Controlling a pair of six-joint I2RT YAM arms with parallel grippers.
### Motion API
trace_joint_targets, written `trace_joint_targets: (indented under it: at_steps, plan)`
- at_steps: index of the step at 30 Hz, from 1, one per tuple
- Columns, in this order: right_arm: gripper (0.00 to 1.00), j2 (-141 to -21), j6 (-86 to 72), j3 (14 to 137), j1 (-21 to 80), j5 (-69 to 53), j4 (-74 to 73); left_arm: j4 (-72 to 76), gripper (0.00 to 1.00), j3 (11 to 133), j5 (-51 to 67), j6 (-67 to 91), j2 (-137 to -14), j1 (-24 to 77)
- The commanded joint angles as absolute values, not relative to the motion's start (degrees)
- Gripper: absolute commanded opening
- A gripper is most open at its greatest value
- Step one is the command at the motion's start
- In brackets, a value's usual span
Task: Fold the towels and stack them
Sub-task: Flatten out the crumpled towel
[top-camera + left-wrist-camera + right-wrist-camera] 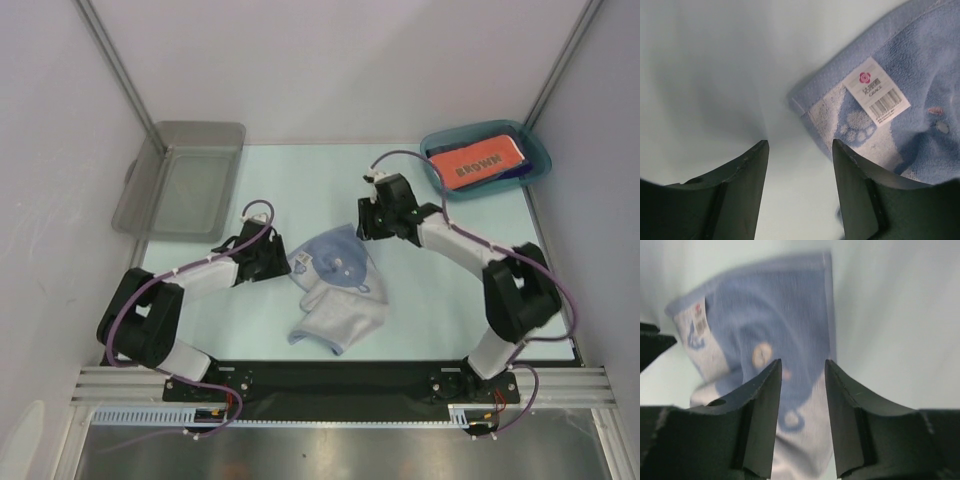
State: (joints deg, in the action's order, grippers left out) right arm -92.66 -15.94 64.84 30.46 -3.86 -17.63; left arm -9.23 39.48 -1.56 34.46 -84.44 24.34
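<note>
One pale light-blue towel point(338, 288) lies crumpled mid-table, its white tag point(877, 91) facing up. My left gripper point(283, 263) sits low at the towel's left corner, open. Bare table shows between its fingertips point(800, 145), and the right finger point(850, 170) overlaps the towel's edge point(815, 95). My right gripper point(366, 228) hovers at the towel's far right edge, open. The blurred towel point(785, 315) shows through and beyond its gap point(802, 365). An orange-red towel printed "BROWN" point(477, 160) lies folded in the teal bin point(540, 160), on top of a darker cloth point(517, 172).
An empty grey plastic bin point(185, 180) stands at the back left, tilted against the wall. The teal bin sits at the back right corner. The enclosure's white walls close in on both sides. The black base rail point(340, 380) runs along the near edge.
</note>
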Motion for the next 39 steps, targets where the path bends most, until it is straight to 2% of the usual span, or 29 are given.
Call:
trace_joint_targets:
  at_steps: [1,10,21,24,27,28,29,30,31,33,39]
  plan:
    - [0.44,-102.02,-8.18,74.06,29.89,-4.30,-12.92,-9.14,0.60,42.10,-2.82,33.93,-87.01,23.91]
    - [0.42,-117.50,-6.06,83.76,29.27,-2.29,-10.55,-8.96,0.52,45.35,-4.48,35.59,-93.86,23.99]
    - [0.42,-121.20,-4.92,84.73,30.15,-0.26,-10.90,-10.37,0.43,47.37,-5.36,35.77,-97.38,23.99]
    - [0.39,-122.08,-4.83,85.25,30.06,-0.53,-11.69,-10.63,0.35,47.99,-5.01,35.68,-98.09,23.99]
    - [0.33,-122.61,-5.44,84.99,30.06,-0.35,-12.22,-11.07,0.22,49.04,-4.75,35.25,-99.31,23.99]
    - [0.28,-122.69,-5.54,84.90,29.97,-0.44,-12.13,-11.16,0.14,49.39,-4.49,35.07,-99.58,23.99]
    - [0.24,-122.78,-5.71,84.29,29.71,-0.61,-11.87,-11.34,0.10,50.09,-4.22,34.63,-99.93,23.99]
    - [0.13,-122.52,-6.06,84.03,29.71,-0.79,-11.60,-11.60,0.07,50.45,-3.96,34.28,-99.93,23.99]
    - [0.08,-122.35,-6.24,83.76,29.53,-0.97,-11.69,-11.60,0.01,50.88,-3.35,33.84,-99.84,23.99]
    - [0.00,-121.38,-6.77,82.80,28.66,-0.97,-11.86,-11.52,0.00,51.94,-2.47,32.09,-98.27,23.99]
    - [0.00,-107.96,-10.01,76.84,26.37,-1.67,-14.67,-12.91,0.00,56.94,6.93,26.11,-90.54,23.99]
